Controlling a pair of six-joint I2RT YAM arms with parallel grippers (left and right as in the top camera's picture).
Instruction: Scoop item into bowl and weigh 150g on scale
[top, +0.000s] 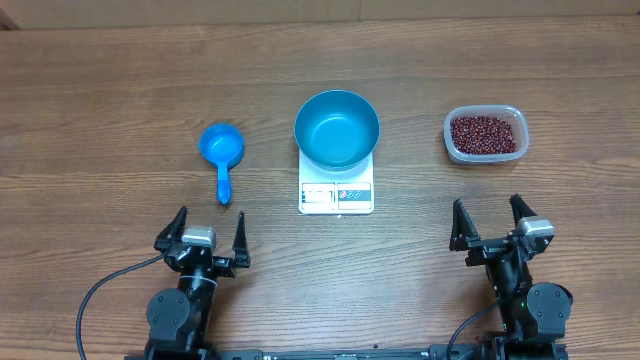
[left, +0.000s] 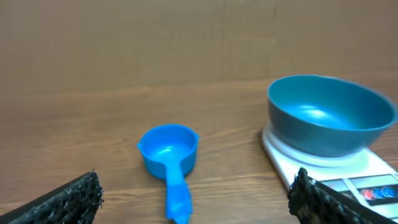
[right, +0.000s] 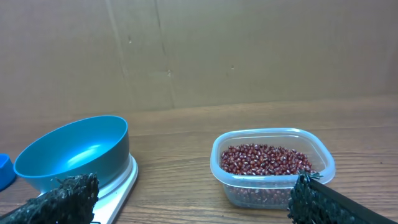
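An empty bright blue bowl (top: 337, 129) (left: 326, 114) (right: 74, 154) stands on the white scale (top: 336, 188) (left: 348, 171) (right: 121, 183) at the table's middle. Dark red-brown beans (top: 485, 134) (right: 264, 160) fill a clear tub (top: 485, 150) (right: 272, 186) to its right. A small blue scoop (top: 222, 155) (left: 169, 158) lies left of the scale, handle toward me. My left gripper (top: 210, 232) (left: 196, 199) stands open near the front edge, just short of the scoop's handle. On the right, my other gripper (top: 490, 218) (right: 193, 196) is open too, short of the tub, holding nothing.
A brown cardboard wall (left: 186, 43) (right: 249, 50) closes off the far side of the wooden table (top: 120, 100). Black cables (top: 100, 290) trail from the arm bases at the front edge.
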